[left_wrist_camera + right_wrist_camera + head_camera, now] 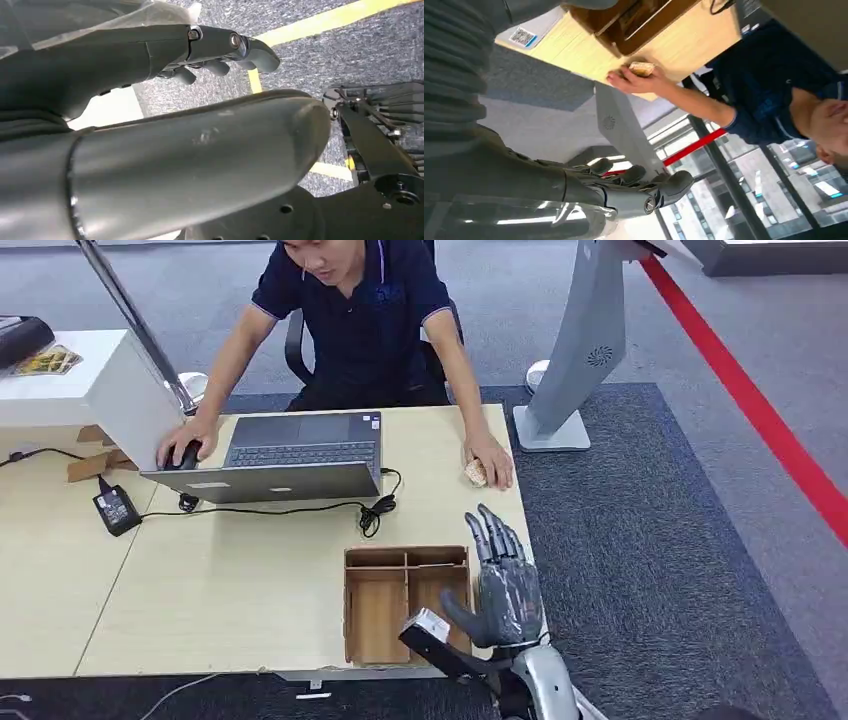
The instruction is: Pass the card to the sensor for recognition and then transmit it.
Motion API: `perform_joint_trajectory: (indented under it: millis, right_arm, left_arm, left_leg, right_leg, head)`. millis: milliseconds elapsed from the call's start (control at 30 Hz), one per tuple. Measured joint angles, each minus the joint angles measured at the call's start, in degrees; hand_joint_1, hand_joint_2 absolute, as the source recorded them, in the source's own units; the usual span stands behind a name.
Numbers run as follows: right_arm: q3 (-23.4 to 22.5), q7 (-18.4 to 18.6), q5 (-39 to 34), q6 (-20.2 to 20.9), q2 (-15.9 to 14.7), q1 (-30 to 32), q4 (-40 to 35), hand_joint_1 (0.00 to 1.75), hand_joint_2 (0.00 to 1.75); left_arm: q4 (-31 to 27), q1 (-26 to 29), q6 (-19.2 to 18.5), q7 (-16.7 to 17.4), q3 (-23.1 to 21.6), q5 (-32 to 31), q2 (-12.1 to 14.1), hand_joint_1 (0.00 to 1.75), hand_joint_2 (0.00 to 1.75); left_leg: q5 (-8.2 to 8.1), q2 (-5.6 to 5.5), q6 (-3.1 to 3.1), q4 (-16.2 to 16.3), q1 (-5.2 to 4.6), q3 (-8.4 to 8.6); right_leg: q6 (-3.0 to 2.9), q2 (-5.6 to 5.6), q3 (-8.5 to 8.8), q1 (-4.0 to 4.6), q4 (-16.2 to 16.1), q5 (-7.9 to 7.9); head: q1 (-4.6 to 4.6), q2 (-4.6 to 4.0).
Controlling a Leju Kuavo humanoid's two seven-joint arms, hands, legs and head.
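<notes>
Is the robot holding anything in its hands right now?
No. The right hand is raised beside the wooden box with its fingers spread and nothing in them. The left hand hangs over the carpet, also holding nothing.

Laptop (290,455), adapter (117,510), wooden tray (405,600) on worktop (230,580).
Seated behind: person (355,320), hand on mouse (183,455).

The person's (360,310) head is cut off by the head view's upper edge. The small tan thing (475,473) under their hand beside the laptop (275,455) is too small to identify. The right hand (505,580) covers part of the wooden tray (375,610). The left hand's (220,52) fingertips show above its thumb in the left wrist view.
</notes>
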Motion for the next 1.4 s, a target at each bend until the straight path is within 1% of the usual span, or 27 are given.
perform_joint_trajectory:
  millis: [267,467,567,733,933,1200,1400]
  right_arm:
    - [2.8,-2.5,-2.4,-0.6,1.8,-0.7,0.5,0.0,1.75]
    - [3.8,-2.7,-2.8,-1.4,2.8,-1.1,1.2,0.0,1.75]
    - [3.8,-2.2,-2.8,-2.1,3.0,-1.2,1.9,0.0,1.75]
    - [3.8,-0.7,-2.6,-3.2,2.8,-1.5,3.2,0.0,1.75]
    - [2.6,1.0,-2.2,-4.9,1.6,-1.7,5.0,0.0,1.75]
    - [0.6,1.4,-1.2,-4.9,0.4,-1.8,6.9,0.0,1.75]
    - [-0.2,0.9,-0.6,-4.9,0.2,-2.4,8.1,0.0,1.75]
  left_arm:
    - [0.0,0.0,0.0,0.0,0.0,-0.2,0.0,0.0,0.0]
    - [0.0,0.0,0.0,0.0,0.0,-0.3,-0.1,0.0,0.0]
    - [0.0,0.0,0.0,0.0,0.0,-0.3,-0.1,0.0,0.0]
    - [0.0,0.0,0.0,0.0,0.0,-0.3,-0.1,0.0,0.0]
    - [0.0,0.0,-0.1,0.0,0.0,-0.3,-0.1,0.0,0.0]
    - [0.0,0.0,-0.2,0.0,0.0,-0.5,-0.1,0.0,0.0]
    - [0.0,0.0,-0.5,0.0,0.0,-0.9,-0.1,0.0,0.0]
  left_leg:
    - [0.0,0.0,0.0,0.0,0.0,0.0]
    - [0.0,0.0,0.0,0.0,0.0,0.0]
    - [0.0,0.0,0.0,0.0,0.0,0.0]
    - [0.0,0.0,0.0,0.0,0.0,0.0]
    - [0.0,0.0,0.0,0.0,-0.01,0.0]
    - [0.0,0.0,0.0,0.0,-0.01,0.01]
    - [0.0,0.0,0.0,0.0,0.0,0.0]
  right_leg:
    - [0.0,0.0,0.0,0.0,0.0,0.0]
    - [0.0,0.0,0.0,0.0,0.0,0.0]
    - [0.0,0.0,0.0,0.0,0.0,0.0]
    - [0.0,0.0,0.0,0.0,0.0,0.0]
    - [0.0,0.0,0.0,0.0,0.0,0.0]
    - [0.0,0.0,0.0,0.0,0.0,0.0]
    - [0.0,0.0,0.0,0.0,0.0,0.0]
  head:
    - [-0.02,0.0]
    - [0.0,0.0]
    - [0.0,0.0]
    - [0.0,0.0]
    - [0.0,0.0]
    - [0.0,0.0]
    - [0.0,0.0]
